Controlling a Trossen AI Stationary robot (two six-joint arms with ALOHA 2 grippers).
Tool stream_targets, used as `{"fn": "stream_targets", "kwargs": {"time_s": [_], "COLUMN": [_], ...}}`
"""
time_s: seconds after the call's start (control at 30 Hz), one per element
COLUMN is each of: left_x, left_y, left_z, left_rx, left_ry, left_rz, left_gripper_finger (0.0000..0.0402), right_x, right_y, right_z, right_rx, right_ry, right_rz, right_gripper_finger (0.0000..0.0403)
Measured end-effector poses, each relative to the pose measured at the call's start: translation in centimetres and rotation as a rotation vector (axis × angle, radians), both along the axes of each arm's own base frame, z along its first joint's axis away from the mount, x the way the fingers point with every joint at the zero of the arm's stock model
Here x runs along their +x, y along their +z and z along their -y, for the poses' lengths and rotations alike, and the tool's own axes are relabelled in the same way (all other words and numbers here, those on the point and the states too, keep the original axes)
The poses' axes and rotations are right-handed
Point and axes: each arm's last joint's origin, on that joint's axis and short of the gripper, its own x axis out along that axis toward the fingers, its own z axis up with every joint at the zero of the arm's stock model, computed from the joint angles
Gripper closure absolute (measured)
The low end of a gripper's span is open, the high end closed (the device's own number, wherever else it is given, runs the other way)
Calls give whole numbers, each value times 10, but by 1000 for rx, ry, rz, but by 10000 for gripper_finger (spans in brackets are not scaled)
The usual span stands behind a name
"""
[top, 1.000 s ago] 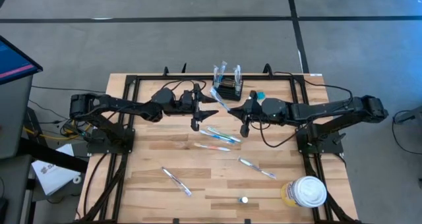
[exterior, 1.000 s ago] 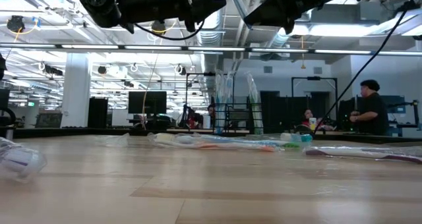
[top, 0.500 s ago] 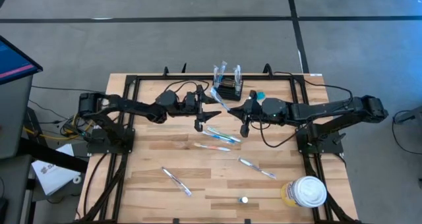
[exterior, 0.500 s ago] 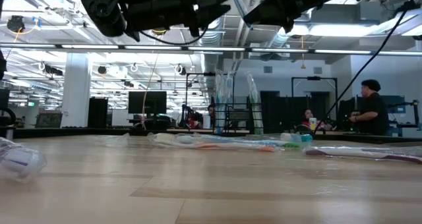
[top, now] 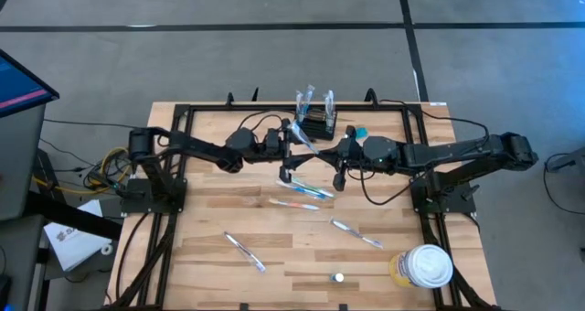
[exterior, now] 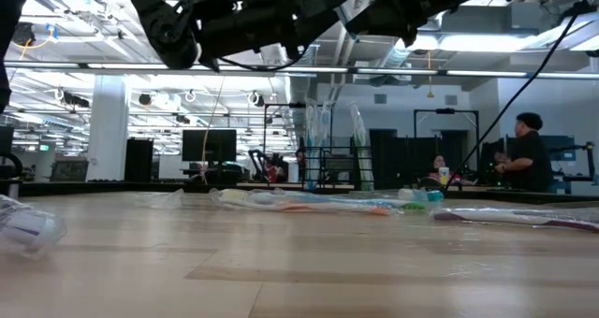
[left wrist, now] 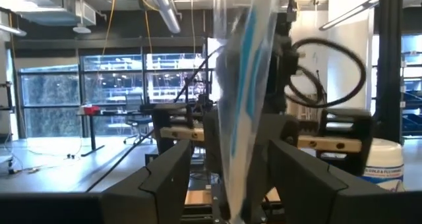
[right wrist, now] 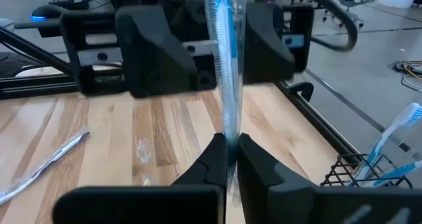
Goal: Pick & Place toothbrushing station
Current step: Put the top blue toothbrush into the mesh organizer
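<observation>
1. The white label on the tub [left wrist: 388, 163] seen in the left wrist view carries blue print, too small to read; no other writing can be made out.
2. The toothbrushing station [top: 319, 124], a small black wire-mesh box, stands at the far edge of the wooden worktop [top: 201, 247], near the middle, with wrapped toothbrushes standing upright in it.
3. The right gripper [top: 336, 176] hangs above the worktop just in front of the station and slightly to its right, fingers pinched together on a wrapped toothbrush [top: 304, 139] that slants up toward the station.
4. The left gripper [top: 286, 169] hangs just in front of the station and to its left, fingers spread apart on either side of that same wrapped toothbrush (no contact can be confirmed).
5. The right wrist view shows the clamp plainly: the two dark fingertips [right wrist: 216, 159] meet on the clear wrapper, the blue brush rising straight up, with the left gripper's body behind it and a corner of the station's mesh at the side.
6. The left wrist view shows the wrapper standing in the gap between its own spread fingers [left wrist: 165, 178].
7. The high view shows the rest of the worktop: loose wrapped toothbrushes [top: 297, 195] lying flat in the middle and near side, and the white-lidded tub at the near right corner.
8. The low view shows the room behind, where a person [exterior: 527, 159] sits at the right.
</observation>
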Motion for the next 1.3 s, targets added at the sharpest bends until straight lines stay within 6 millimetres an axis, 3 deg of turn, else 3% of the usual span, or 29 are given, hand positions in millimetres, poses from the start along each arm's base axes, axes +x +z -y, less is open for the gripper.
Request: {"fn": "stream_targets", "kwargs": {"time_s": [0.47,0.63,0.9,1.3], "left_x": [2,2,2,1], "left_y": [0,0,0,-10], "left_z": [2,2,1,-9], "left_rx": [7,6,22,-7], "left_ry": [-26,-27,-60,-119], "left_rz": [5,3,-3,-98], "left_gripper_finger": [221,272,384,387], "right_x": [0,0,0,0], "right_y": [0,0,-1,-1], "right_z": [0,0,-1,2], "right_rx": [-7,-7,4,-14], "right_ry": [2,2,39,52], "right_rz": [-3,-3,-8,-13], "right_gripper_finger": [395,395,382,347]}}
